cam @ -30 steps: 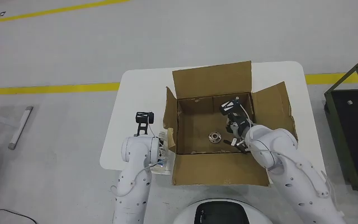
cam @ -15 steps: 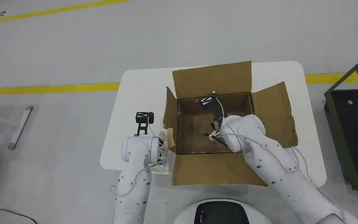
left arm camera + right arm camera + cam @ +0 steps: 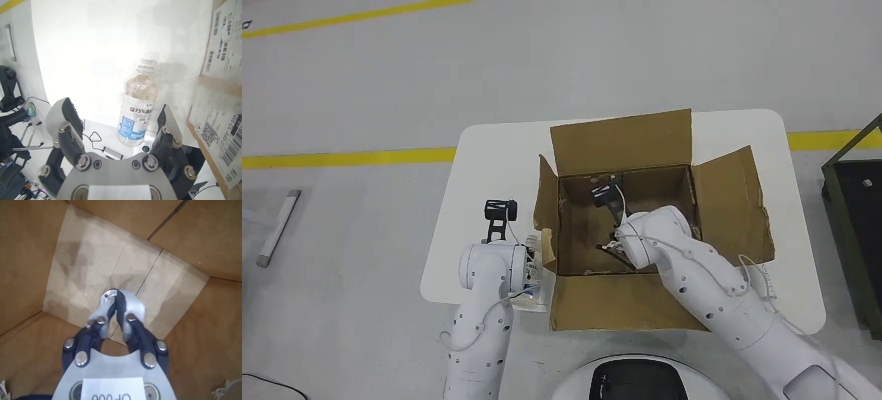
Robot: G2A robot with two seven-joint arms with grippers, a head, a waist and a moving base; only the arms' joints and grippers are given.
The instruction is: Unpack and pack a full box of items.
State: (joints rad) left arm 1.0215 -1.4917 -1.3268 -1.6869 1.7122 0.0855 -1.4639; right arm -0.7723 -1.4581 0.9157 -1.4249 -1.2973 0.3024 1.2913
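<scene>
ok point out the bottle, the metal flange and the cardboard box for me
bottle point(image 3: 135, 121), left wrist view, on its printed label
metal flange point(image 3: 108, 294), right wrist view, on its visible rim
cardboard box point(image 3: 622, 140), top view, on the far open flap

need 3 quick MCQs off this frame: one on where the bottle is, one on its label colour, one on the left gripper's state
1. Where is the bottle?
A) on the table, outside the box
B) inside the box
C) on the floor

2. The bottle's label is mostly:
A) black
B) yellow
C) white and blue

3. The left gripper is:
A) shut on the bottle
B) open
C) shut, empty

Answers:
1 A, the bottle lies on the white table beside the box's labelled outer wall.
2 C, the label is white with a blue panel.
3 B, the fingers stand wide apart.
</scene>
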